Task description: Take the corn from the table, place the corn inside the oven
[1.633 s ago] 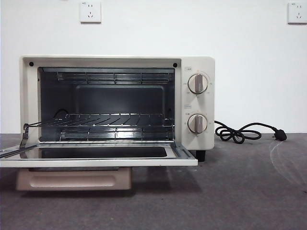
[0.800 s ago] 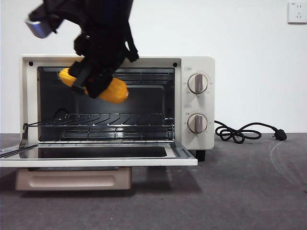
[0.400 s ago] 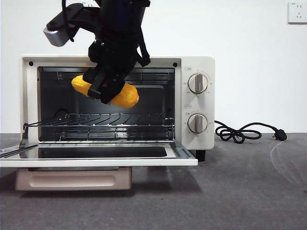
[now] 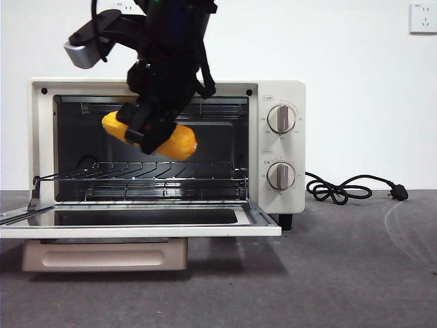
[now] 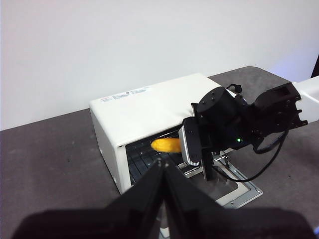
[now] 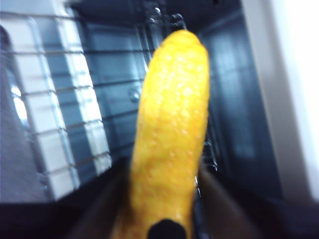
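The yellow-orange corn (image 4: 179, 142) hangs tilted in the open mouth of the cream-white oven (image 4: 287, 195), above the wire rack (image 4: 171, 171). My right gripper (image 4: 151, 126) comes down from above and is opening on the corn around its middle. In the right wrist view the corn (image 6: 172, 144) points into the dark oven cavity between my right gripper's (image 6: 162, 191) jaws. The left wrist view, from high up, shows the oven (image 5: 144, 107), one end of the corn (image 5: 166, 145) and the right arm in front of the opening. My left gripper (image 5: 162, 167) waits there, shut and empty.
The oven door (image 4: 136, 229) lies folded down flat over the dark grey table (image 4: 341, 273), sticking out toward the front. A coiled black cord (image 4: 341, 189) lies right of the oven. Two round knobs (image 4: 281, 119) are on the oven's right panel.
The right arm came into view from above with the corn and carried it down and rightward to the oven opening. Over the last half second it barely shifted.
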Controlling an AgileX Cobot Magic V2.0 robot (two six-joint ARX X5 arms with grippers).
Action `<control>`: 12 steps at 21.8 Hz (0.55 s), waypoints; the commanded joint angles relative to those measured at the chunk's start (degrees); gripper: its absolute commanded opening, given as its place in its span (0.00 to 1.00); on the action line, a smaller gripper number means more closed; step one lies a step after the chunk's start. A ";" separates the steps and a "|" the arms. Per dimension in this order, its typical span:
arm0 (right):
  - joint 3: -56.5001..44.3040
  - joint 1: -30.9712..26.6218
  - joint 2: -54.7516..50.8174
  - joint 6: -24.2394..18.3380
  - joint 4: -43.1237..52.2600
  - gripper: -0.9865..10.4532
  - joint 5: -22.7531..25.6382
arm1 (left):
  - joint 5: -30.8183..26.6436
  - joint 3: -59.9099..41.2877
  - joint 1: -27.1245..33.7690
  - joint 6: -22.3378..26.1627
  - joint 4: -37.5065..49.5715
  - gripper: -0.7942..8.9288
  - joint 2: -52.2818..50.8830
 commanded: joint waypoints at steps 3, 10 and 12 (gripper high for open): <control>0.07 0.02 1.11 2.47 0.46 0.37 0.02 | -0.13 -0.11 -0.04 0.68 0.09 0.08 -0.28; 0.07 0.26 1.11 5.40 -0.66 0.37 0.04 | -0.11 -0.11 -0.04 0.68 0.07 0.08 -0.28; 0.07 0.57 1.11 6.34 -1.29 0.36 0.09 | -0.11 -0.11 -0.04 0.68 0.07 0.08 -0.28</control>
